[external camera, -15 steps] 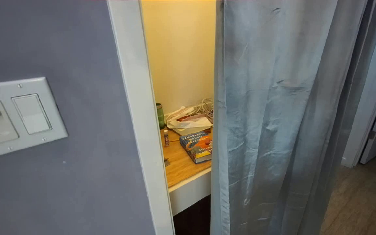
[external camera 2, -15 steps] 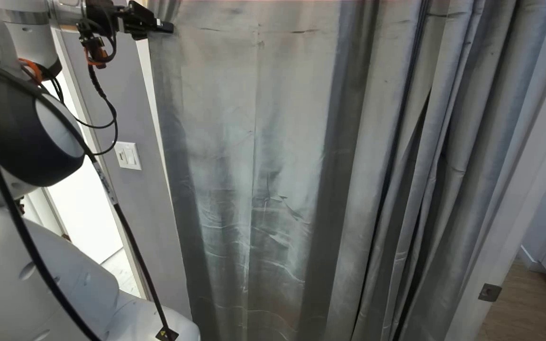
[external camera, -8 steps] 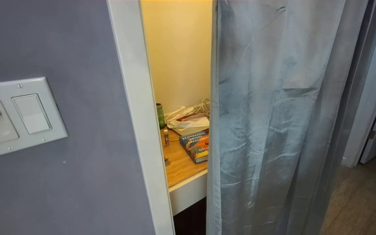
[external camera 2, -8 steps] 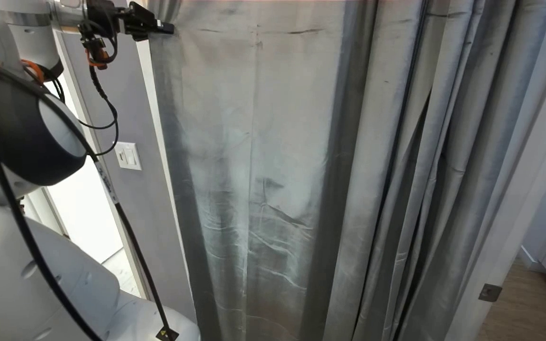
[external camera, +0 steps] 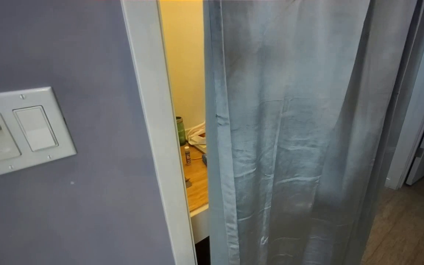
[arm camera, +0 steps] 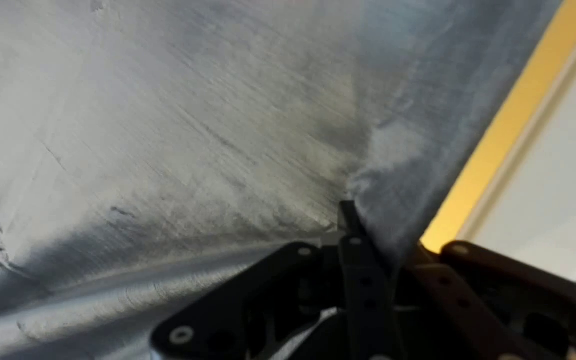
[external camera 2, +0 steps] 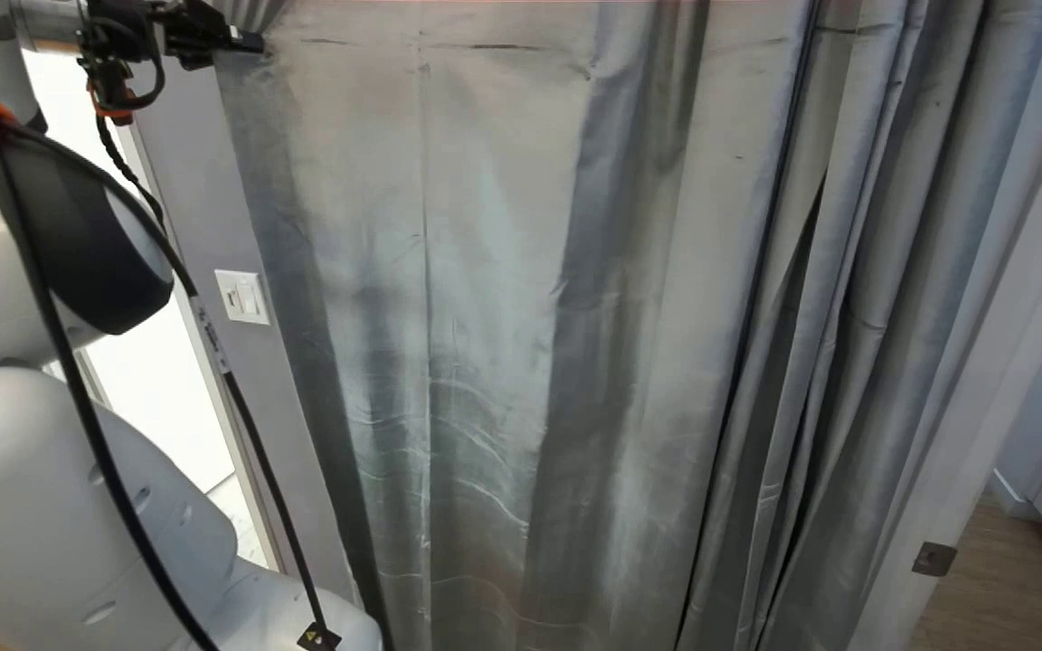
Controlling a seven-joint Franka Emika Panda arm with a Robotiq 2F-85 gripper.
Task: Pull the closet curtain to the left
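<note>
The gripper [external camera 2: 248, 42] is clamped on the curtain [external camera 2: 494, 244], just in from its free edge; in the wrist view the cloth passes between the fingers [arm camera: 360, 285], one on the near face, the other partly hidden behind. Only a narrow strip lies past the pinch, while the rest of the curtain spreads away on the other side and hangs below. In an exterior view small folds bunch right above the grip.

The curtain is silvery grey with a slight shine, tall and pleated. Its middle stretches fairly flat, marked by thin crosswise wrinkles lower down, and the far end gathers into deep, narrow folds. A paler band runs down near the free edge.

Past that edge, a slim gap shows the closet [external camera: 182, 44]: yellow wall [external camera: 188, 84], wooden desk [external camera: 196, 193], green jar [external camera: 181, 132] and small bottle [external camera: 187, 155]. Beside the gap stand the white door frame [external camera: 156, 110] and a grey wall [external camera: 101, 206] with a light switch [external camera: 35, 129].
</note>
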